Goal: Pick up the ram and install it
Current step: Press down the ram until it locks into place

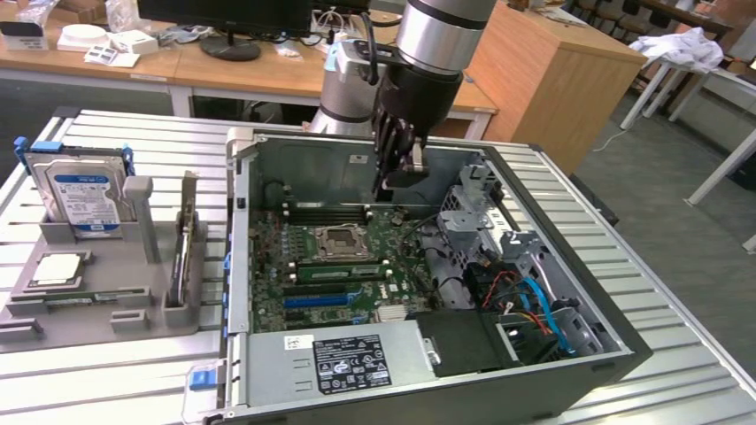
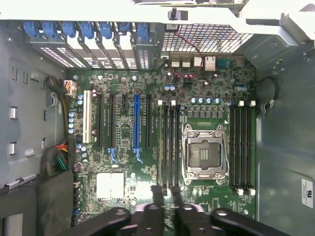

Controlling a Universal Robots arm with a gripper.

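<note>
One open computer case [image 1: 240, 221] lies on a slatted metal table [image 1: 119, 381], from the middle across to the edge on the exterior view's right. Inside it, the motherboard [image 1: 390, 257] faces up.

Near the middle of the board, a long green stick, which I take to be the ram [image 1: 336, 271], sits in the slots on the near side of the empty socket [image 1: 343, 239]. It looks seated and level, though the latches cannot be made out. A second bank of slots on the far side of the socket looks dark and empty.

Above the board's far half hangs the one arm's claw [image 1: 399, 181]. In the wrist view its two fingers [image 2: 156, 196] stand slightly apart, with bare board between them and nothing grasped. By this showing, the pick-up and placing look done, and at most a final press remains.

Along the table's edge on the exterior view's left is one grey fixture [image 1: 106, 323]. At its far end stands one blue-labelled hard drive [image 1: 81, 190], and nearer lies one silver processor chip [image 1: 57, 270]. A thin part stands on edge beside them, and I cannot identify it.
</note>
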